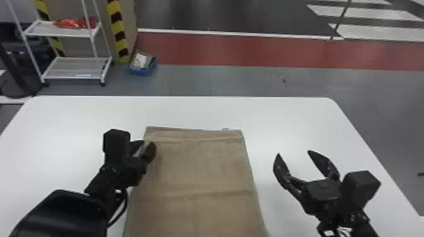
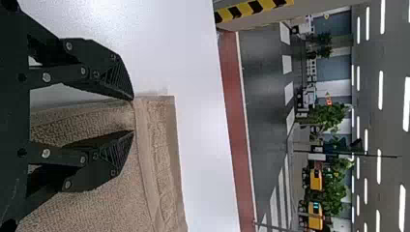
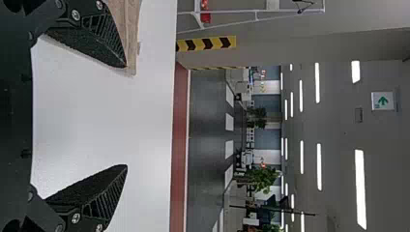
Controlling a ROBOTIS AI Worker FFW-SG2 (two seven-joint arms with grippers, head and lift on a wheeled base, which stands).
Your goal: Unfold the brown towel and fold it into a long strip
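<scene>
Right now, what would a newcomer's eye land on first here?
Probably the brown towel, spread flat down the middle of the white table. Next, the two black pincers: the left pincer at the towel's left edge near the far corner, the right pincer wide open, off the towel's right side. Behind the table, at left, yellow-and-black stripes stand out too.

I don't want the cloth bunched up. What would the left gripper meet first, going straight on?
The brown towel, near its far left corner; the left gripper is already touching it.
</scene>
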